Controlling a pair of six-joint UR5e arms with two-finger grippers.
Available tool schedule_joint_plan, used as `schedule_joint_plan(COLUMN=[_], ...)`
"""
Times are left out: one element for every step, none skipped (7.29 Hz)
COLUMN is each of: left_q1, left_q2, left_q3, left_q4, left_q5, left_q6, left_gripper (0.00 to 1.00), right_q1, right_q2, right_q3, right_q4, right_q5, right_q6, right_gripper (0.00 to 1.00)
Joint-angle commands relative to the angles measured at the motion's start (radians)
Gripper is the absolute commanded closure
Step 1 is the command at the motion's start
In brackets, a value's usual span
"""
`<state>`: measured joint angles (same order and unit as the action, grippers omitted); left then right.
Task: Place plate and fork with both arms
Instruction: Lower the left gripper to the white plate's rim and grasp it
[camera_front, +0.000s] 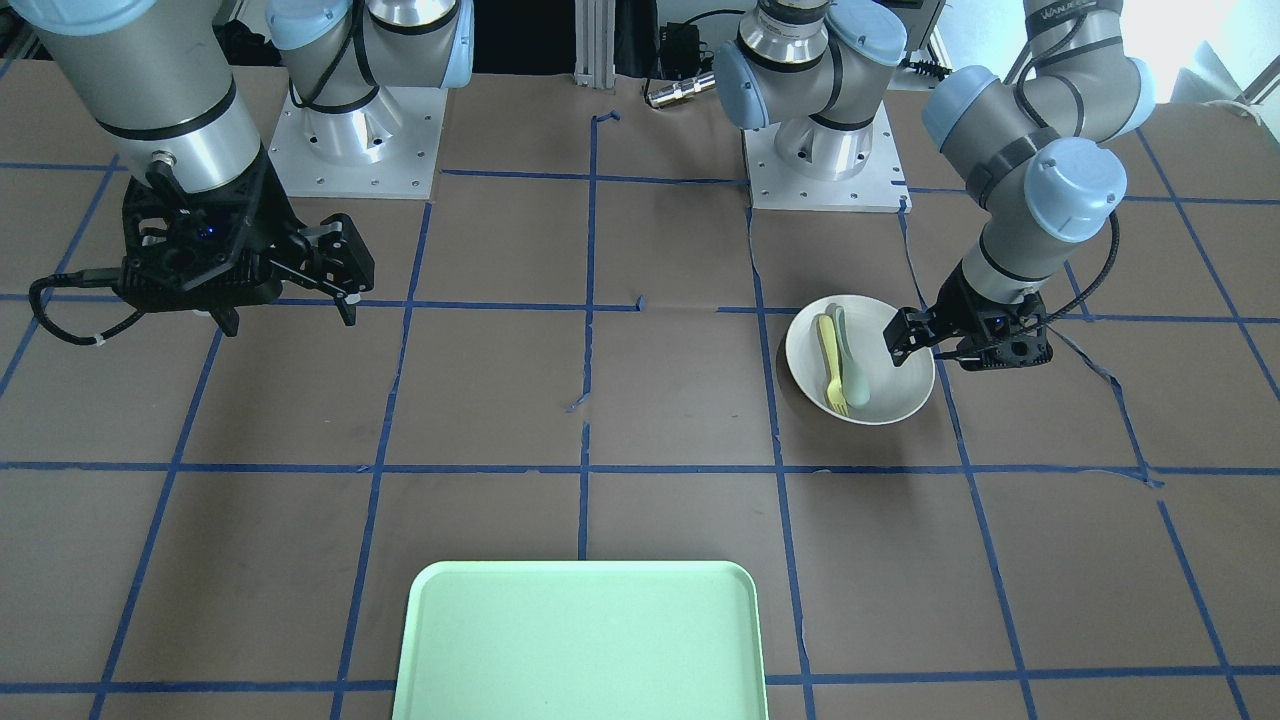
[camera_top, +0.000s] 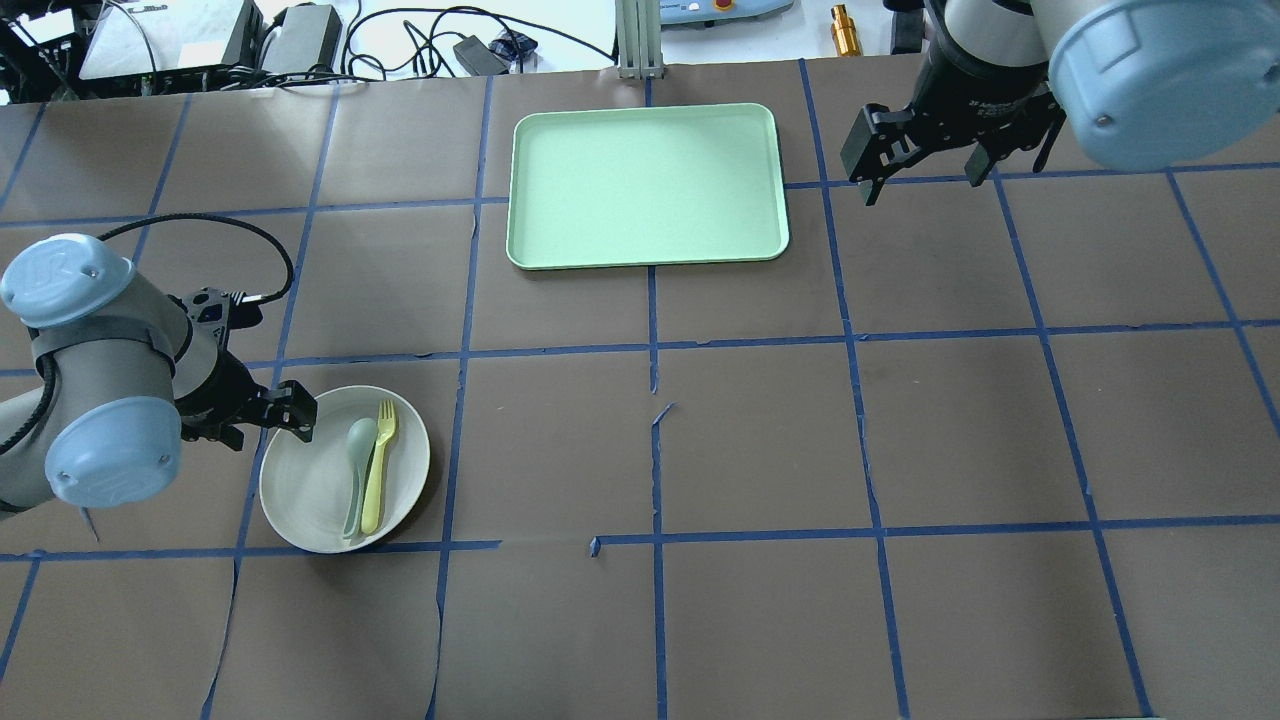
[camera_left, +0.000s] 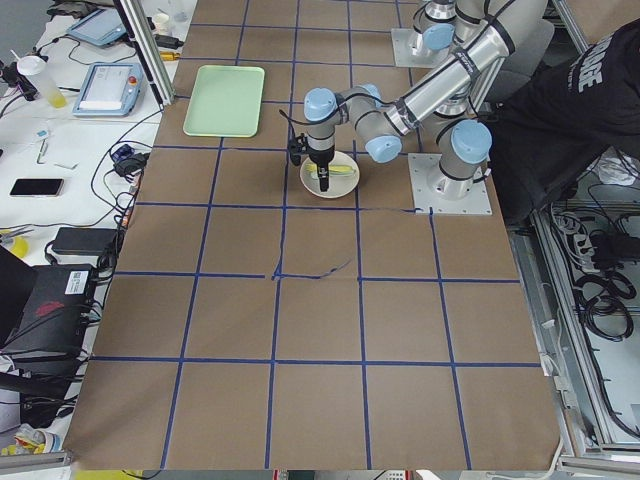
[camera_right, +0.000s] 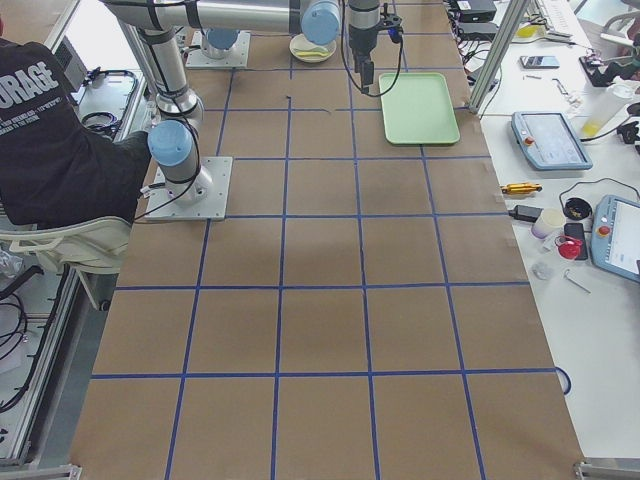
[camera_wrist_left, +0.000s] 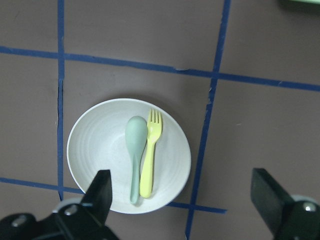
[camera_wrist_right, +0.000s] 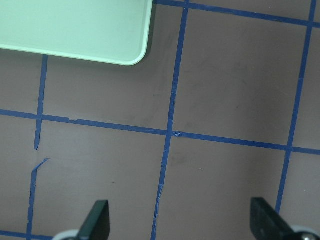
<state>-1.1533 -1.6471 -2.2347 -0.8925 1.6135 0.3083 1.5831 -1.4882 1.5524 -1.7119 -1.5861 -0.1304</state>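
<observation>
The off-white plate (camera_top: 310, 490) lies on the table at my left, also in the front view (camera_front: 900, 385) and the left wrist view (camera_wrist_left: 100, 145). The yellow fork (camera_top: 378, 470) lies in it beside a grey-green spoon (camera_top: 355, 465); both show in the left wrist view, the fork (camera_wrist_left: 150, 160) to the right of the spoon (camera_wrist_left: 135, 150). My left gripper (camera_top: 270, 415) is open and empty, just above the plate's rim on the side away from the fork (camera_front: 830, 365). My right gripper (camera_top: 920, 180) is open and empty, high above the table right of the tray.
The mint-green tray (camera_top: 645, 185) lies at the far middle of the table, its corner in the right wrist view (camera_wrist_right: 75, 25). Blue tape lines cross the brown table cover. Cables and devices lie beyond the far edge.
</observation>
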Motion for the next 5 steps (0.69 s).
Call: schedule_joint_plan(left_q1=[0.023, 0.032, 0.032, 0.032, 0.034], left_q2=[-0.026, -0.036, -0.045, -0.054, -0.059], left_q3=[-0.02, -0.022, -0.022, -0.023, -0.022], left_q4=[0.015, 0.017, 0.017, 0.017, 0.017], left_q5=[0.014, 0.016, 0.017, 0.029, 0.046], left_q6=[0.012, 0.012, 0.012, 0.012, 0.011], left_gripper=[0.33, 0.36, 0.42, 0.44, 0.5], right_q1=[0.0, 0.0, 0.0, 0.0, 0.0], right_q2=[0.0, 0.0, 0.0, 0.0, 0.0], right_q3=[0.0, 0.0, -0.002, -0.002, 0.0], right_q4=[0.0, 0.0, 0.0, 0.0, 0.0], right_q5=[0.0, 0.0, 0.0, 0.0, 0.0], right_q6=[0.0, 0.0, 0.0, 0.0, 0.0], right_gripper=[0.0, 0.0, 0.0, 0.0, 0.0])
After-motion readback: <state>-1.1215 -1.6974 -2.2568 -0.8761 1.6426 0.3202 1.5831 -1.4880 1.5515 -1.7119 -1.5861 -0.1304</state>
